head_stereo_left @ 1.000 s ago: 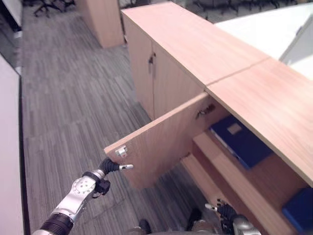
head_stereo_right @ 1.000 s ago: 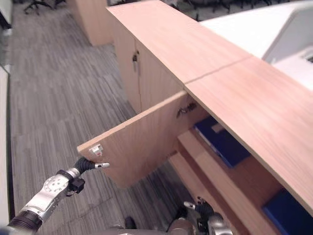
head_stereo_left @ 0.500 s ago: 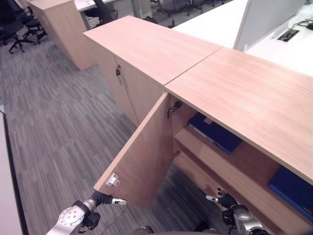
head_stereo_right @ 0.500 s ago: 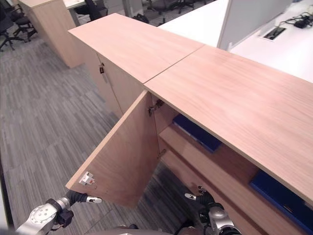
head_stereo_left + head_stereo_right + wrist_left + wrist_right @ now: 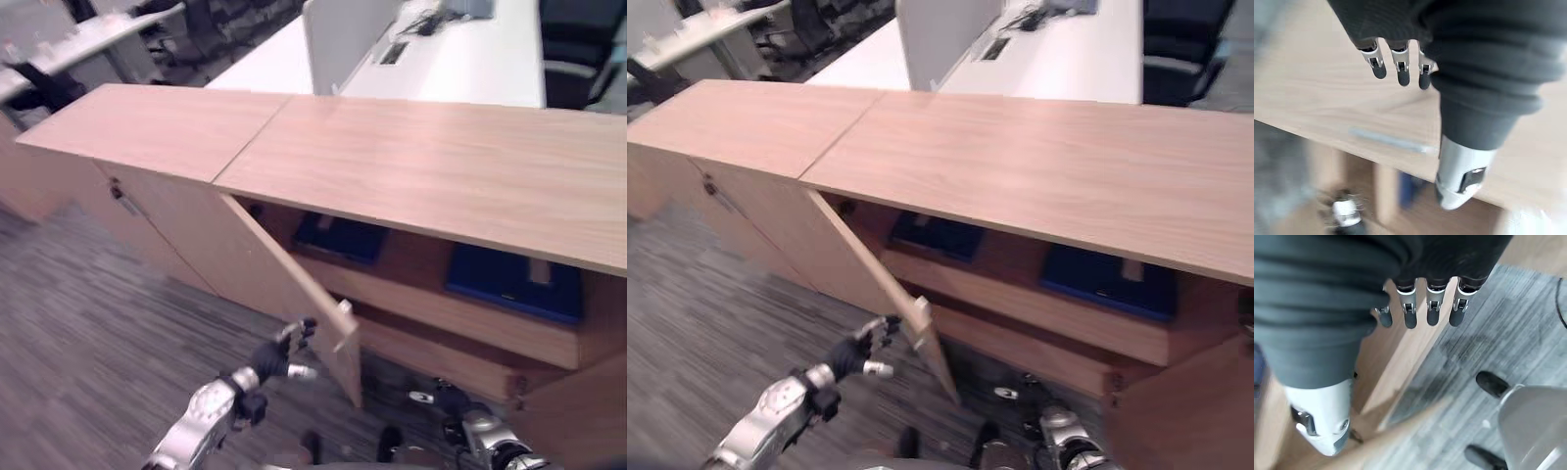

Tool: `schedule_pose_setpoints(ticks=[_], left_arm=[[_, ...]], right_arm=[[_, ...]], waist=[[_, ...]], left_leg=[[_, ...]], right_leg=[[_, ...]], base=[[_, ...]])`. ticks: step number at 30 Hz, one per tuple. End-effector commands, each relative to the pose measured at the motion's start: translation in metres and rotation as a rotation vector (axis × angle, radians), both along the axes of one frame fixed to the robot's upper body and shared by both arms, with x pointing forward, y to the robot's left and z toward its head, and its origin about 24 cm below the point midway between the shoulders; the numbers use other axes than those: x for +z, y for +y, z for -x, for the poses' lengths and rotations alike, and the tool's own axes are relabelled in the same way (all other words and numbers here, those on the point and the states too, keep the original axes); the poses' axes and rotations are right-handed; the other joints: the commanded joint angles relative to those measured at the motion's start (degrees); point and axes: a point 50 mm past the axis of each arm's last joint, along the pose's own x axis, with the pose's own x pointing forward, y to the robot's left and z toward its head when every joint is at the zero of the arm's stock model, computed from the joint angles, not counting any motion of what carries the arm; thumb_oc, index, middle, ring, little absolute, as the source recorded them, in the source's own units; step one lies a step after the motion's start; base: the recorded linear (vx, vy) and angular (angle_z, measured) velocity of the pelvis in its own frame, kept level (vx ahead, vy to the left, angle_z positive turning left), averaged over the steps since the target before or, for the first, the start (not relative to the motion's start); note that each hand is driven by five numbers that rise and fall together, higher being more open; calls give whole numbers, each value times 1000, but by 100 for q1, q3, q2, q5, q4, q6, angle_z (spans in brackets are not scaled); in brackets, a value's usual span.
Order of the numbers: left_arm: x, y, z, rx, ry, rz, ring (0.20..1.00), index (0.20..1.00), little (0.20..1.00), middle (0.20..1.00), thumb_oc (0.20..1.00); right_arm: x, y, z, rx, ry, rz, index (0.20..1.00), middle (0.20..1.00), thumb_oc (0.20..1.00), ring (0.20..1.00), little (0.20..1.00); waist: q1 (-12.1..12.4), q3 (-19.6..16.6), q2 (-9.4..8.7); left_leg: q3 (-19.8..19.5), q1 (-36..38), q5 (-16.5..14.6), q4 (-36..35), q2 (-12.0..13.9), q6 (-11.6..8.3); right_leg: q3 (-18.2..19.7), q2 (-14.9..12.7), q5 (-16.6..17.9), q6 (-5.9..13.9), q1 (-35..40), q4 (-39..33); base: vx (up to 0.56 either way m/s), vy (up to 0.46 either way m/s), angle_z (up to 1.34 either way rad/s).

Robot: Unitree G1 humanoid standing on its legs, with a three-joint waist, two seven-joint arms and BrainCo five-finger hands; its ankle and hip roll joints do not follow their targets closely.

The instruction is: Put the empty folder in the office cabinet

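The office cabinet [image 5: 421, 166] stands in front of me with its left door [image 5: 265, 274] swung open. Two dark blue folders lie flat on its upper shelf, one [image 5: 338, 238] behind the door and one [image 5: 509, 281] further right. My left hand [image 5: 274, 360] is open at the door's free lower edge, its fingers [image 5: 1400, 68] straight and pointing at the door's outer face near a thin silver handle [image 5: 1386, 139]. My right hand [image 5: 456, 406] hangs low in front of the lower shelf; its fingers [image 5: 1410, 313] are relaxed and hold nothing.
A second wooden cabinet [image 5: 147, 137] with closed doors adjoins on the left. White desks [image 5: 460, 59] with a partition [image 5: 343, 34] and office chairs stand behind. Grey striped carpet [image 5: 88, 333] lies to the left of the open door.
The camera has swung right and now faces the cabinet's front. My left hand stays at the door's free edge, with its fingers still spread. The right hand remains low.
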Motion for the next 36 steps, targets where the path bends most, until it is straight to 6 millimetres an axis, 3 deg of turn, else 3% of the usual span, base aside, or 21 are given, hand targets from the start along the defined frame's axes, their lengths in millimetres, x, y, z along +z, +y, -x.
schedule_pose_setpoints(ticks=[1, 9, 14, 19, 29, 36], left_arm=[[38, -7, -18, 21, -201, 108, 1000, 1000, 1000, 1000, 1000], [32, 9, -36, 163, -216, 29, 1000, 1000, 1000, 1000, 1000], [21, 30, -58, 311, -200, -81, 1000, 1000, 1000, 1000, 1000], [23, 48, -79, 401, -214, -181, 1000, 1000, 1000, 1000, 1000], [51, 87, -128, 583, -246, -358, 1000, 1000, 1000, 1000, 1000], [61, 82, -137, 634, -259, -275, 1000, 1000, 1000, 1000, 1000]], right_arm=[[6, -4, -7, 63, -24, 28, 1000, 1000, 1000, 1000, 1000], [-7, 16, 17, 93, 23, -43, 1000, 1000, 1000, 1000, 1000], [-11, 17, 31, 69, 41, -69, 1000, 1000, 1000, 1000, 1000], [-12, 15, 38, 57, 48, -74, 1000, 1000, 1000, 1000, 1000], [-14, 16, 44, 71, 69, -73, 1000, 1000, 1000, 1000, 1000], [-14, 12, 41, 44, 66, -61, 1000, 1000, 1000, 1000, 1000]], waist=[[-214, -74, -2], [-402, -151, -252], [-561, -225, -379], [-708, -271, -434], [-1010, -329, -495], [-1019, -314, -548]], left_leg=[[77, -2, 638, -66, -112, -393], [399, 229, 508, -170, -164, -272], [540, 296, 439, -170, -192, -225], [647, 327, 391, -170, -213, -202], [955, 412, 279, -170, -261, -154], [954, 429, 245, -170, -287, -120]], right_leg=[[172, -855, 421, 652, 1456, -1116], [236, -882, 508, 731, 1466, -1067], [269, -904, 506, 761, 1439, -980], [299, -919, 523, 793, 1393, -925], [447, -982, 620, 899, 1210, -817], [401, -1021, 639, 923, 1195, -760]], base=[[35, 24, -94], [39, 6, -26], [41, 10, -13], [20, 10, -10], [23, 18, -18], [-3, 5, -3]])
